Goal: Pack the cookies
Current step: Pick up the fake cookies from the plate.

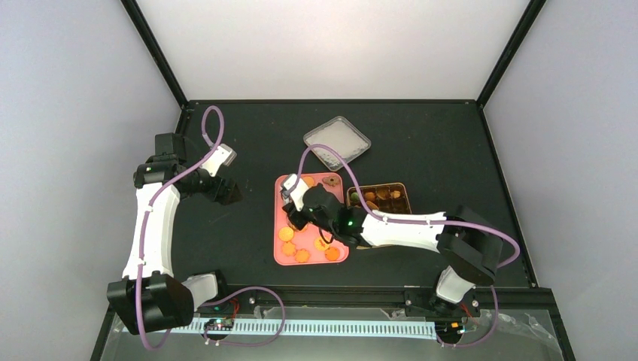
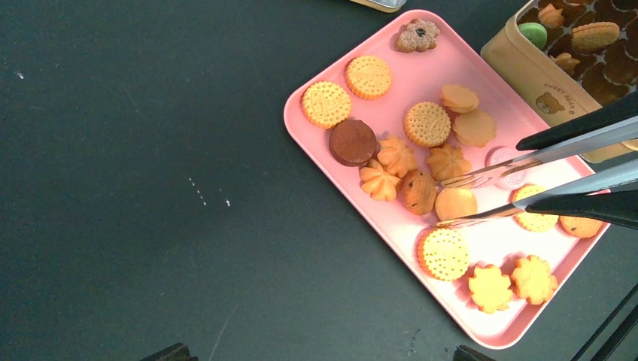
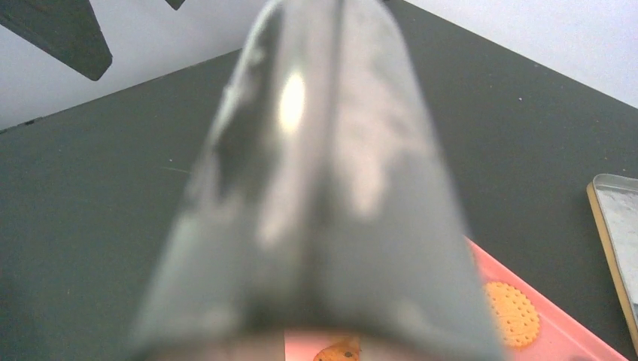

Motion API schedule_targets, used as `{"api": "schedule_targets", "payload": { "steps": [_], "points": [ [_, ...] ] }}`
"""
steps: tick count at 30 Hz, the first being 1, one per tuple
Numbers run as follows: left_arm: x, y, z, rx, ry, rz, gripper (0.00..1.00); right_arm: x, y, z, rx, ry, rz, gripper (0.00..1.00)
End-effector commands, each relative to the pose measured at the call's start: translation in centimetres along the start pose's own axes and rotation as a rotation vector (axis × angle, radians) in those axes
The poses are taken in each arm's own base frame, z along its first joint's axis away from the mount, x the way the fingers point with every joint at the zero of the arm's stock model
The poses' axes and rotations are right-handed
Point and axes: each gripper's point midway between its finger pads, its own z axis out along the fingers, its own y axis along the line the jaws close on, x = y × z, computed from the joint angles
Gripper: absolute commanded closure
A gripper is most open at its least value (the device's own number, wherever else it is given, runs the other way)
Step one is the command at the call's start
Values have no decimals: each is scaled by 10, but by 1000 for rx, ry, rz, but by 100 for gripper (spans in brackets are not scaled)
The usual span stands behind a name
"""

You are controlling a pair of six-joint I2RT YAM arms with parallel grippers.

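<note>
The cookies lie mostly on a pink tray in the middle right of the left wrist view. A few already sit in the tin at the upper right corner. The tin's lid rests above the tray in the top view.

The right gripper comes in from the right edge, its fingers clamped on the outer sides of metal tongs. The tong tips stand apart, on either side of a plain round cookie near the tray's centre; whether they touch it I cannot tell. The left gripper hangs over the table at the left of the top view, its fingers spread wide and holding nothing.

These biscuits are probably light, stiff and brittle, so a hard pinch could crack one. Smooth metal on a smooth rim may slip. The safest hold looks to be across the full width, edge to edge, with gentle pressure. Some in the middle cluster touch, so lifting one could nudge its neighbours.
</note>
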Motion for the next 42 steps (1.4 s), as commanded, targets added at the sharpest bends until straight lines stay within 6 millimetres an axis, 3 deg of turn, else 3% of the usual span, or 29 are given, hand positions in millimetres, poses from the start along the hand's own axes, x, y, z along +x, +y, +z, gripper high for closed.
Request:
{"api": "schedule_targets", "payload": {
  "steps": [1, 9, 14, 23, 29, 33, 37, 42],
  "points": [
    [2, 0, -3, -7, 0, 11, 8, 19, -5, 2, 14, 18, 11, 66],
    [0, 0, -3, -6, -5, 8, 8, 49, -21, -9, 80, 60, -1, 66],
    [-1, 0, -4, -3, -8, 6, 8, 50, -31, -24, 124, 52, -19, 65],
    [-3, -1, -3, 10, -15, -4, 8, 53, -22, -33, 57, 70, -9, 64],
    [-5, -1, -4, 10, -18, -4, 8, 43, -22, -29, 67, 64, -10, 68],
    [-6, 0, -4, 8, -21, -3, 8, 29, -24, -30, 82, 44, -10, 85],
    [-4, 0, -2, 12, -15, -8, 8, 13, -28, -39, 92, 5, -4, 99],
    [-4, 0, -2, 16, -16, -10, 9, -24, -42, -64, 85, -89, 38, 99]
  ]
}}
